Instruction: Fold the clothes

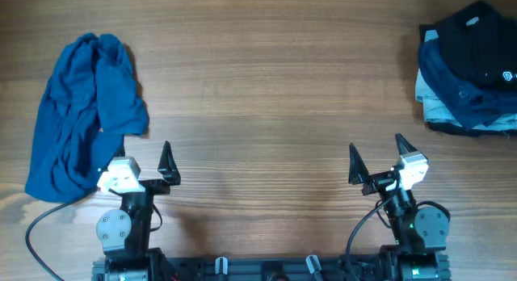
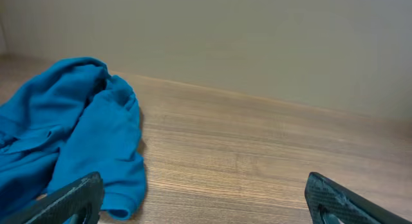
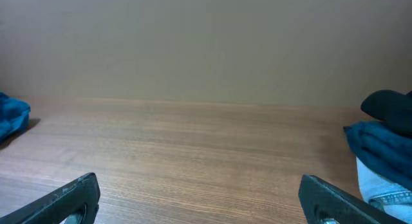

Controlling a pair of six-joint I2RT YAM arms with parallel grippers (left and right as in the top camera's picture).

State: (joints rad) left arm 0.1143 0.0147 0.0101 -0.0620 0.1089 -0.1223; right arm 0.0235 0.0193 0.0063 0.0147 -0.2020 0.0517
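Observation:
A crumpled blue garment (image 1: 81,111) lies unfolded at the left of the table; it also shows in the left wrist view (image 2: 71,140). A stack of folded dark and light blue clothes (image 1: 470,71) sits at the far right, and its edge shows in the right wrist view (image 3: 385,147). My left gripper (image 1: 145,161) is open and empty, just right of the blue garment's near end. My right gripper (image 1: 377,158) is open and empty over bare wood, near the front edge.
The wooden table (image 1: 266,95) spans the whole view. The arm bases and cables sit along the front edge (image 1: 266,269). A plain wall stands behind the table (image 3: 206,44).

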